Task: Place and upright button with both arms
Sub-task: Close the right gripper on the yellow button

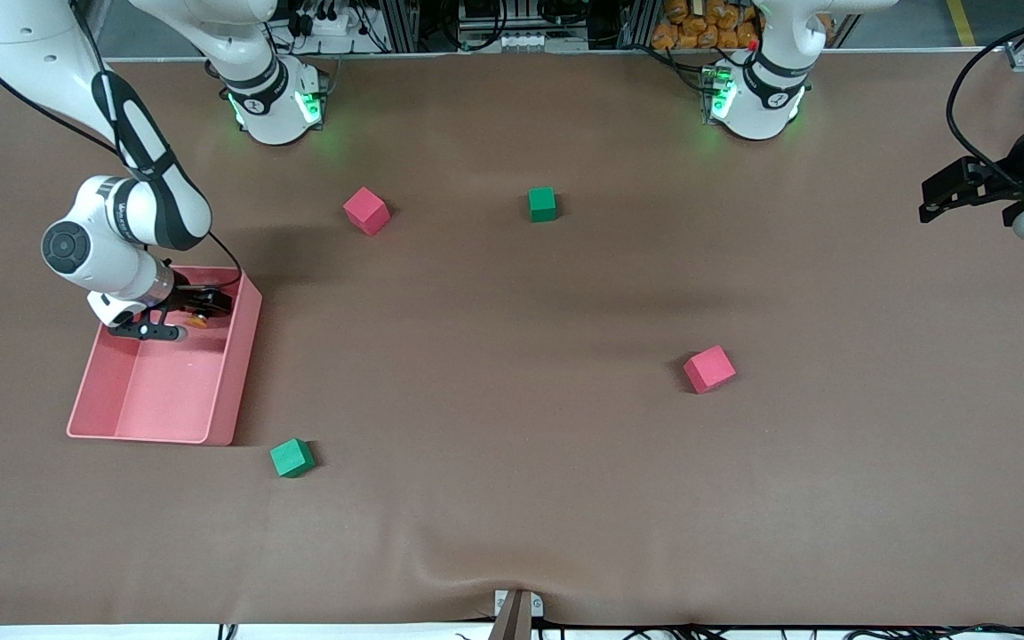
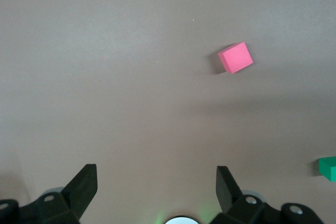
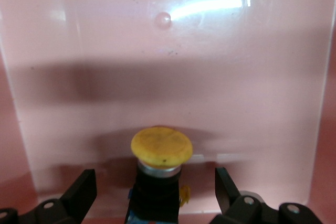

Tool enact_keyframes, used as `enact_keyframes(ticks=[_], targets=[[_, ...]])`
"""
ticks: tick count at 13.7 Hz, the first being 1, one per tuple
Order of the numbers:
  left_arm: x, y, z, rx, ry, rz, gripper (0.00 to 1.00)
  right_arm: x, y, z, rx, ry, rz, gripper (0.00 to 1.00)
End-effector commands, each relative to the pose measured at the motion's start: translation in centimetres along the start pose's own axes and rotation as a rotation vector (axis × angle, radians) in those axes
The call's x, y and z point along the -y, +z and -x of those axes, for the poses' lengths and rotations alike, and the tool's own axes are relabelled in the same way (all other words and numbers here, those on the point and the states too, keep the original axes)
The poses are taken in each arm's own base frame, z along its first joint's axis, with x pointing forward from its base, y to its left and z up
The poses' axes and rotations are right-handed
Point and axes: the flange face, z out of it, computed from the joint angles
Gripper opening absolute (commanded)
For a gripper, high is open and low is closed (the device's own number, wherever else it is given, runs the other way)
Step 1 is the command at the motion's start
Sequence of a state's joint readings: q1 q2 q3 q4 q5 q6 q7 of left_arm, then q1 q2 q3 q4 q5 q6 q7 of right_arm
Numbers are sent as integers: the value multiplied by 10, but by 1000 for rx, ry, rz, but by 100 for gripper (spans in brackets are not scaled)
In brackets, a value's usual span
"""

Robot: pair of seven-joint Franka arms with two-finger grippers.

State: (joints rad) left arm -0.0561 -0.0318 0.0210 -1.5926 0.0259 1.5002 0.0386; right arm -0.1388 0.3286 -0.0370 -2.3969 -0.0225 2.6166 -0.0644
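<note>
The button (image 1: pixel 199 319) has a round orange-yellow cap (image 3: pixel 161 148) on a black body and sits inside the pink tray (image 1: pixel 236 373), at the tray's end farther from the front camera. My right gripper (image 1: pixel 196 313) reaches down into the tray. It is open, and in the right wrist view the gripper (image 3: pixel 155 182) has one finger on each side of the button's body with a gap on both sides. I cannot tell whether the button stands upright. My left gripper (image 1: pixel 932 200) waits open and empty in the air over the left arm's end of the table, as the left wrist view (image 2: pixel 156 174) also shows.
Two pink cubes (image 1: pixel 365 211) (image 1: pixel 709 369) and two green cubes (image 1: pixel 542 204) (image 1: pixel 292 458) lie scattered on the brown table. The left wrist view catches a pink cube (image 2: pixel 235 57) and the edge of a green cube (image 2: pixel 328 168). The tray's walls stand close around my right gripper.
</note>
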Motion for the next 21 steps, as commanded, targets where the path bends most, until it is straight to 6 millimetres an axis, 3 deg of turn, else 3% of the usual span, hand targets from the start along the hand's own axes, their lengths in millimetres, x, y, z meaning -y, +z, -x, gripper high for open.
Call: enact_keyframes(ticks=[1,8,9,10,12,14,21], targets=[[3,-4,-2,2,13,14,100,-4,11,1,-12,-11,2,100],[4,-3,-2,5,18,14,100,-5,25,3,-4,-10,1,99],[4,-3,-2,5,18,16,100,-5,25,3,-4,-10,1,64],[4,-3,-2,5,18,16,100,-4,24,2,-6,-10,0,41],[4,-3,-2,5,18,16,100,-4,20,1,-13,-10,1,24],[5,-3,-2,5,16,16,100,-5,9,-1,-29,-9,2,20],[5,0,-3,15,18,16,100,-11,-51,-5,-59,-3,6,20]])
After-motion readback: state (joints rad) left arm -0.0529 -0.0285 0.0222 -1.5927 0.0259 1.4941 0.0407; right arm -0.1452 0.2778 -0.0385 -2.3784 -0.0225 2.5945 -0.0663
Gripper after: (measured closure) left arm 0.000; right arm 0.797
